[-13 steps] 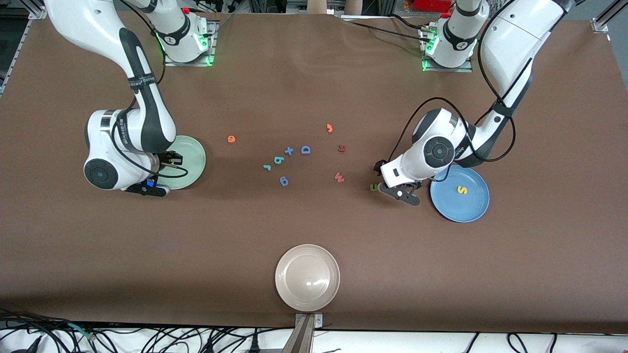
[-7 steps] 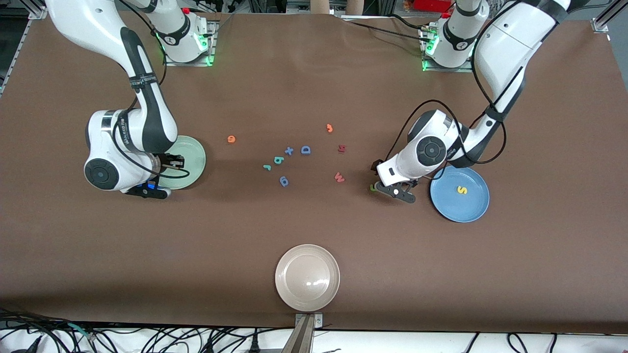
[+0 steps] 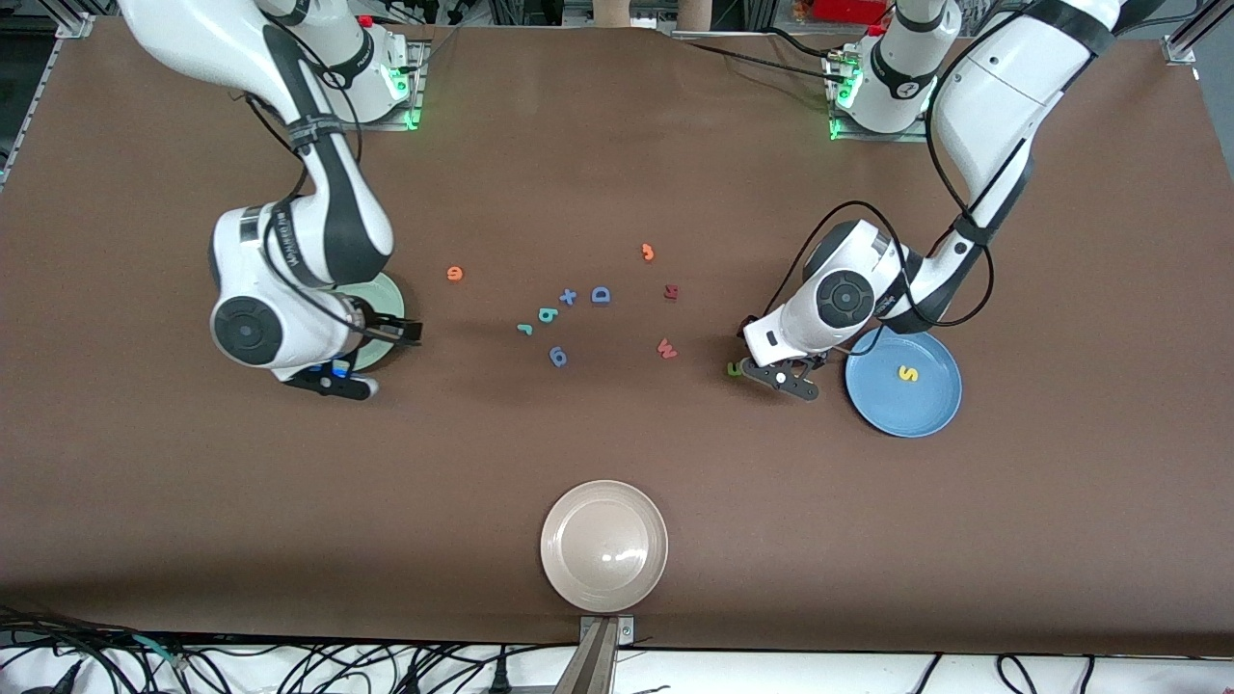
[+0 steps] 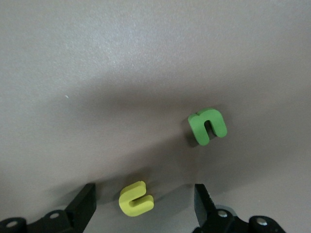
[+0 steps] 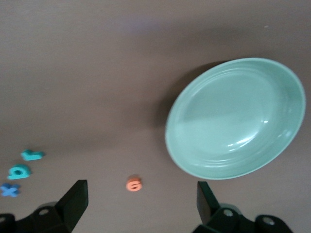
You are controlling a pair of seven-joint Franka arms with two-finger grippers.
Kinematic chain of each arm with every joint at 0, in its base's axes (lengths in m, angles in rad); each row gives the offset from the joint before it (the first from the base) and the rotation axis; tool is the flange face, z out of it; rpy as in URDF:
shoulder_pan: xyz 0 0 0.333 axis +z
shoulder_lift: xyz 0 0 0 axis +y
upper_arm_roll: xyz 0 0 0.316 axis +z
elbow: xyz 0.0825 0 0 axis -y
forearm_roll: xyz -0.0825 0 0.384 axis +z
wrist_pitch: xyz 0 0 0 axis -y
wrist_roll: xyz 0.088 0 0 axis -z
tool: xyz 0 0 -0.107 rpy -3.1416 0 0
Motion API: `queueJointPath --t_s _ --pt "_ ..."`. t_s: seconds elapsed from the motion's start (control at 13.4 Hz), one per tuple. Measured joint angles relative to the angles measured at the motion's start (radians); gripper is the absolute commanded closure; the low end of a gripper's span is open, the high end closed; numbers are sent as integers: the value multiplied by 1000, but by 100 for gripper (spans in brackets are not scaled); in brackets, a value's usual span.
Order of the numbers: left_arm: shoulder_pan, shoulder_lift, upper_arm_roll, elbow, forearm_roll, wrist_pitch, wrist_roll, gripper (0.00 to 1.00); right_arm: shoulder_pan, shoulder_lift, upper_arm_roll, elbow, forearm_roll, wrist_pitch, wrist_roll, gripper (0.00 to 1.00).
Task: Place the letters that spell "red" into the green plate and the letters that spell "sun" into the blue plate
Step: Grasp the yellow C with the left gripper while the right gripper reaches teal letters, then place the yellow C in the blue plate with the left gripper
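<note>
Yellow "u" (image 4: 136, 199) sits on the counter between the left hand's (image 4: 145, 204) spread fingers, not gripped, green "n" (image 4: 208, 125) just beside it. Yellow "s" (image 3: 907, 373) is in the blue plate (image 3: 930, 410). Right hand (image 5: 141, 204) hangs wide open and empty by the green plate (image 5: 233, 116).

green plate (image 3: 386, 294) mostly hidden under the right arm, yellow u (image 4: 136, 199) unseen from front
</note>
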Motion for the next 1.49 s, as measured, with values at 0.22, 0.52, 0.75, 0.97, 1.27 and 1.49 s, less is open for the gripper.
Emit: queueJointPath --t_s 0.22,0.52,0.75,0.97,1.27,1.49 --pt "13 -2 -3 0 1 0 0 80 3 30 68 48 1 22 105 1" --pt "12 -4 -15 0 1 -1 -1 81 9 111 138 90 1 126 216 2" --pt "13 -4 -13 6 1 -13 -1 81 39 156 145 94 1 203 228 3" --pt "18 -16 -9 48 1 -98 -1 81 90 206 149 95 1 280 250 5" --pt "21 -56 -9 130 2 -258 23 80 135 258 148 94 0 314 282 5" --pt "62 -66 -4 196 3 -337 160 80 132 267 139 72 0 313 282 7"
